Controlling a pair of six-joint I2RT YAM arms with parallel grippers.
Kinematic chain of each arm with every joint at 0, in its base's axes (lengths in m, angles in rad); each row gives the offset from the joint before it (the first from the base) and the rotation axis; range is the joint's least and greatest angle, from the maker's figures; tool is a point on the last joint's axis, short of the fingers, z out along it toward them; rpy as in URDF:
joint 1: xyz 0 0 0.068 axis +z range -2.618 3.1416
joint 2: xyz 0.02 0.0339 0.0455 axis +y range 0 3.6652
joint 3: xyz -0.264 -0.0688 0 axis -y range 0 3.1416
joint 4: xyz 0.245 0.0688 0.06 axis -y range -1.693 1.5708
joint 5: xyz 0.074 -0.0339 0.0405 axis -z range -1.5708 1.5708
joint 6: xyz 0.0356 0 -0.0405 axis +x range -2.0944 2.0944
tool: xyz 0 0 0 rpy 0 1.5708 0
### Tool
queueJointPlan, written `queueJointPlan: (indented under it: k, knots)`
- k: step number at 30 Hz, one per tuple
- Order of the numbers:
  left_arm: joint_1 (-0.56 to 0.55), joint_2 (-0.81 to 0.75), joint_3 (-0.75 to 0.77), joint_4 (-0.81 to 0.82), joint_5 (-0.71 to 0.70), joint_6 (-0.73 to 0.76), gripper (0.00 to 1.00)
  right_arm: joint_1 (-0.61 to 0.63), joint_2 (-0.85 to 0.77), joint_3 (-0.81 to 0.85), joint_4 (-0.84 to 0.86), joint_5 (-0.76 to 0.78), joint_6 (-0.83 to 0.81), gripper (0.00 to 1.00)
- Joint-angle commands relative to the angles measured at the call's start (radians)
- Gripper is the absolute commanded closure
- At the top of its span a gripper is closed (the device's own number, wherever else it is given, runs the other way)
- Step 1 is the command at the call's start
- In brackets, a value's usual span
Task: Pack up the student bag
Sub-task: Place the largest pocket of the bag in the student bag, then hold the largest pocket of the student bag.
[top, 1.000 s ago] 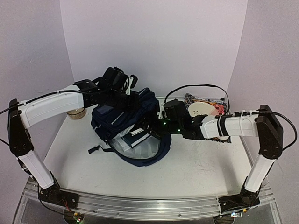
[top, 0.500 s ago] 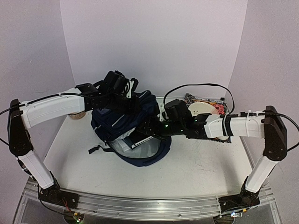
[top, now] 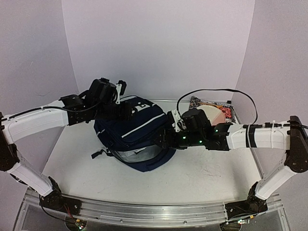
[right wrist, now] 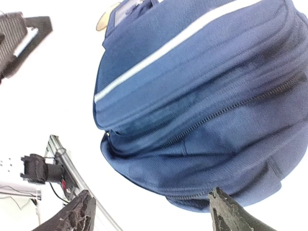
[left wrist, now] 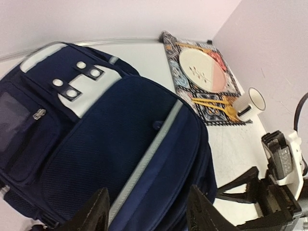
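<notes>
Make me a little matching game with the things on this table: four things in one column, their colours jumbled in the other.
Things:
1. student bag
2. plate
3. mug
4. cutlery

Colours:
A. yellow
B. navy blue with a white stripe
C. cream and pink
D. white with a dark rim

Right pairs: 1-B, 2-C, 3-D, 4-A
</notes>
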Motion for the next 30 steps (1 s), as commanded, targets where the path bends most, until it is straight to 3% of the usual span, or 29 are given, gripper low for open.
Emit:
queueJointPlan:
  k: [1,5,14,23,30]
  knots:
    - [0.012,-0.107,-0.115,0.059,-0.154,-0.014,0.41,0.006,-0.061,-0.016,0.003,0.017,-0.041,0.18]
    - [0.058,-0.202,-0.301,0.110,-0.210,-0.049,0.39,0.008,-0.044,0.014,-0.010,0.007,-0.010,0.17]
    - [0.159,-0.312,-0.610,0.305,-0.097,-0.059,0.39,0.008,-0.017,0.052,-0.093,0.093,0.051,0.13]
    - [0.191,-0.297,-0.740,0.421,-0.044,-0.031,0.44,0.008,0.088,0.082,-0.054,0.095,0.120,0.14]
    - [0.202,-0.251,-0.757,0.443,-0.025,-0.036,0.45,0.005,0.143,0.056,-0.053,0.171,0.136,0.25]
